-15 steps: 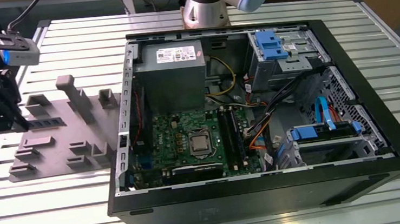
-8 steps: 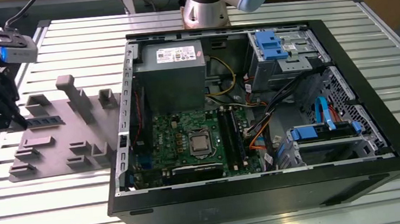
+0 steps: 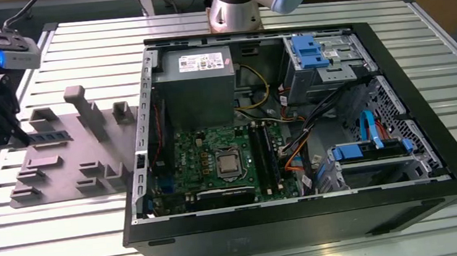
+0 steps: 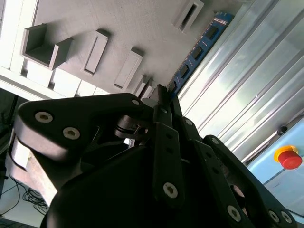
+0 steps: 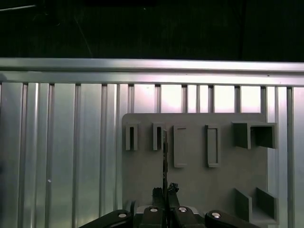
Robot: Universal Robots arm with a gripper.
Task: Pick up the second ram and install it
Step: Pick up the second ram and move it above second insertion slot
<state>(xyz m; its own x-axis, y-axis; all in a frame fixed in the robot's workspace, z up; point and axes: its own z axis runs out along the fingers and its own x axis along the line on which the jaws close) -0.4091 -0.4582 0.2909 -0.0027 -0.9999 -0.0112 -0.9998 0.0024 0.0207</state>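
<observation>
Hand (image 5: 165, 190) grasping second ram (image 4: 197, 52) at grey fixture plate (image 5: 199, 185) on slatted metal table (image 3: 82, 246)

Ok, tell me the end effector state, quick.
End effector: closed on the second ram, at the grey fixture plate.

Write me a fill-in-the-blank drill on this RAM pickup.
The second ram is at the grey fixture plate, on the exterior view's ___ of the computer case. The gripper is ___ on the ram's end. The case's side is ___, its motherboard exposed.
Missing: left; shut; open.
</observation>
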